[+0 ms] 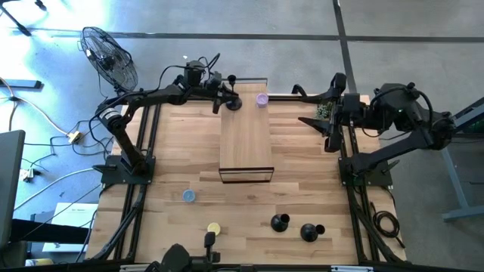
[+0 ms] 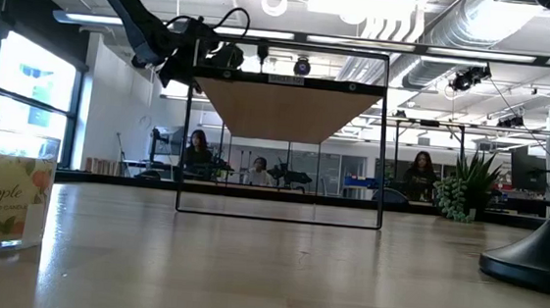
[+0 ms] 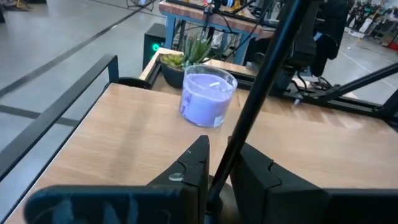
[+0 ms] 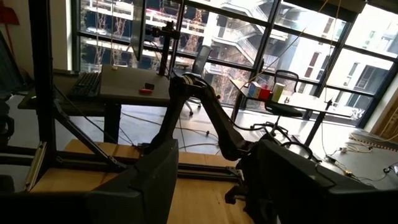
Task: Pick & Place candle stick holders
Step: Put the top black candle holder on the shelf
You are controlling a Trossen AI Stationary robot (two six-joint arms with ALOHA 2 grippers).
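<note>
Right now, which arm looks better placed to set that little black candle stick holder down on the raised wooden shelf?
The left. Its gripper is slightly open around the thin stem of a matte-black candle stick holder at the far end of the raised wooden shelf, beside the purple candle. The right gripper waits open, off to the side.

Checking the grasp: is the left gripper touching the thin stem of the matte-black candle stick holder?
Not touching. In the left wrist view the left gripper is slightly open around the thin stem of the matte-black candle stick holder, with a gap showing.
</note>
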